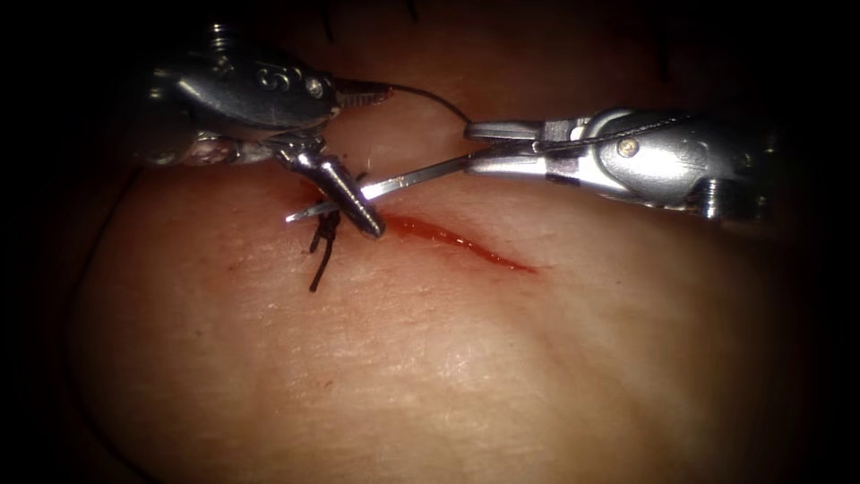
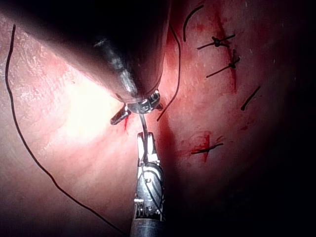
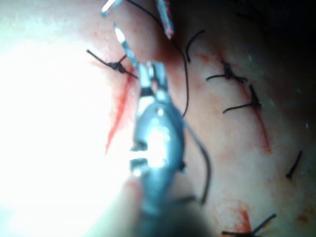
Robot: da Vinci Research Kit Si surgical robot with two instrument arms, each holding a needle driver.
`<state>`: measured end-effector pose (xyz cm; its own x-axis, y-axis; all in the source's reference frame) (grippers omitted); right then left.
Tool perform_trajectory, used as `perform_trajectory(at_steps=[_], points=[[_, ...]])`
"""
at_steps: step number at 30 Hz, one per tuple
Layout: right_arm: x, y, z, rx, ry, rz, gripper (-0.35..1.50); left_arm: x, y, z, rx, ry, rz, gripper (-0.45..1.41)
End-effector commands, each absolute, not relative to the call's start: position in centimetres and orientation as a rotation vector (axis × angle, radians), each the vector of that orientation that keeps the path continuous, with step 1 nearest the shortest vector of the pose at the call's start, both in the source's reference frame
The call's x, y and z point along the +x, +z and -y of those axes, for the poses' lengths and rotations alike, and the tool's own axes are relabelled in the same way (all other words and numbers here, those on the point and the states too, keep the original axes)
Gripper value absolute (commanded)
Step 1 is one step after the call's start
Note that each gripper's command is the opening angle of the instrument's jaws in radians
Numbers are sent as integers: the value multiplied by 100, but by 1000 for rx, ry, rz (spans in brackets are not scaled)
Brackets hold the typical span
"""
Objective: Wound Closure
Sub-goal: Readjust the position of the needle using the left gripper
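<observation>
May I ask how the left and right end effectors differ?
The left end effector gapes wide, holding nothing; the right end effector is shut on the needle near one end, its point free above the tissue. The left one's lower jaw rests by the cut; the right one hovers. Both are steel.

We are looking at a surgical training bench in a lab rather than an operating room. What tells us this is a bare slab of pale pink tissue (image 1: 430,358), spot-lit against dark surroundings, with a short red cut (image 1: 466,244) just beside the two slim metal robotic tools (image 1: 358,202) (image 1: 475,148). Several separate dark practice stitches (image 2: 219,42) lie scattered farther out across the tissue.
</observation>
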<state>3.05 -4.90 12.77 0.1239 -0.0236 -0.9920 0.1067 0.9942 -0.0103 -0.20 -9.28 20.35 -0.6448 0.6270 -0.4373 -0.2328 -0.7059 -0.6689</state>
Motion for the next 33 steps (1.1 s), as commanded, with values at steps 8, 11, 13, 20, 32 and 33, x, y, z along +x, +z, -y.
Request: perform_trajectory(at_steps=[8, 11, 13, 20, 32, 33], points=[[328, 1272, 497, 44, -239, -1427, -35, -32, 2066, 951, -782, 2440, 853, 114], [331, 1269, 499, 40, -263, -1425, -35, -35, 2070, 953, -760, 2457, 863, 111], [334, 1267, 501, 38, -279, -1419, -35, -37, 2071, 954, -755, 2462, 872, 108], [338, 1261, 507, 44, -315, -1410, -35, -37, 2070, 954, -749, 2480, 915, 51], [341, 1259, 511, 47, -339, -1403, -35, -28, 2067, 957, -771, 2515, 1006, -45], [341, 1259, 510, 45, -337, -1401, -35, -27, 2067, 957, -779, 2518, 1015, -45]])
